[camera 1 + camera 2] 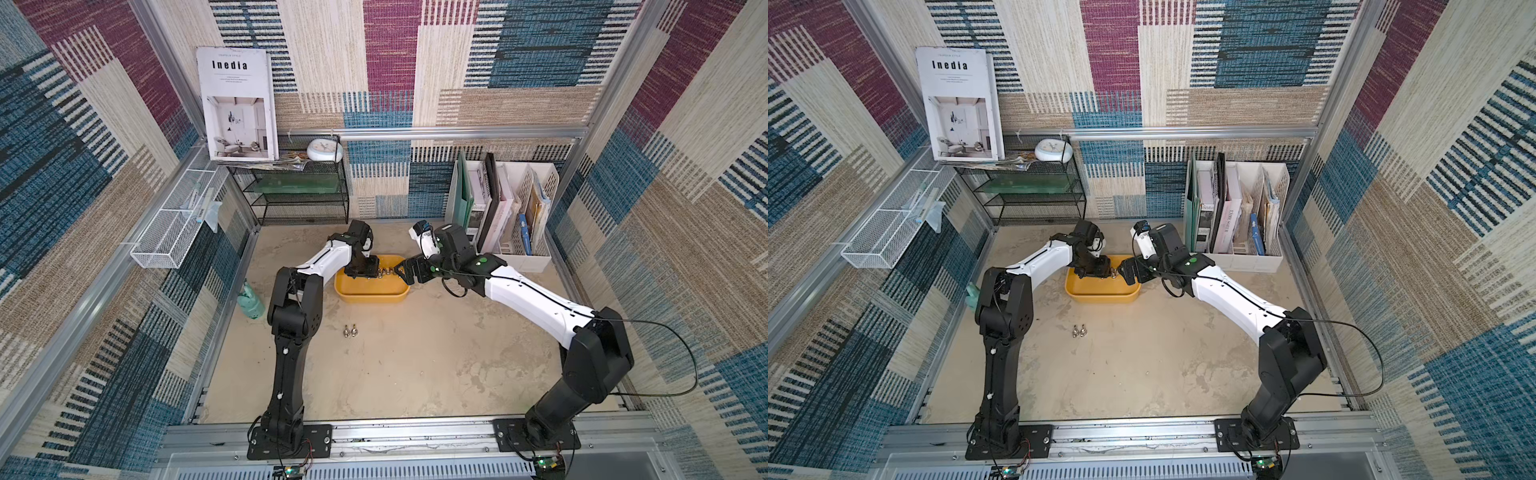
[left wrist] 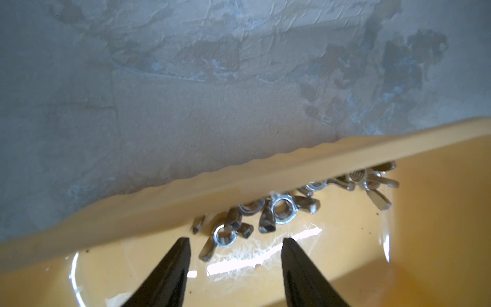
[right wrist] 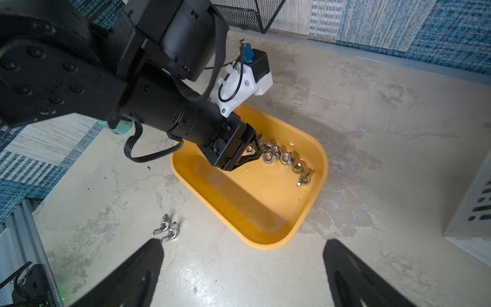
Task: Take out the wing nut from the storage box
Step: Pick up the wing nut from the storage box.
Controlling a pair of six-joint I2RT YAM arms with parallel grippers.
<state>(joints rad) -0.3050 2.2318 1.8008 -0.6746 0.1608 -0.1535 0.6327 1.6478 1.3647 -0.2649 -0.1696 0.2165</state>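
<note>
The yellow storage box [image 1: 374, 296] [image 1: 1100, 297] sits mid-table, seen in both top views. Several silver wing nuts [image 3: 281, 156] [image 2: 281, 212] lie in a loose row along its far wall. My left gripper [image 2: 236, 240] [image 3: 256, 148] reaches down inside the box and is open. The nearest wing nut [image 2: 223, 236] lies just past one fingertip, ungripped. My right gripper [image 3: 244, 243] [image 1: 401, 268] hovers open and empty above the box's right end. Two more wing nuts [image 1: 350, 331] [image 3: 167, 228] rest on the table in front of the box.
A white slotted file organizer [image 1: 511, 216] with books stands at the back right. A black mesh shelf [image 1: 299, 187] stands at the back left. A white wire basket [image 1: 174, 220] hangs on the left wall, and a green bottle [image 1: 249, 301] lies at the left edge.
</note>
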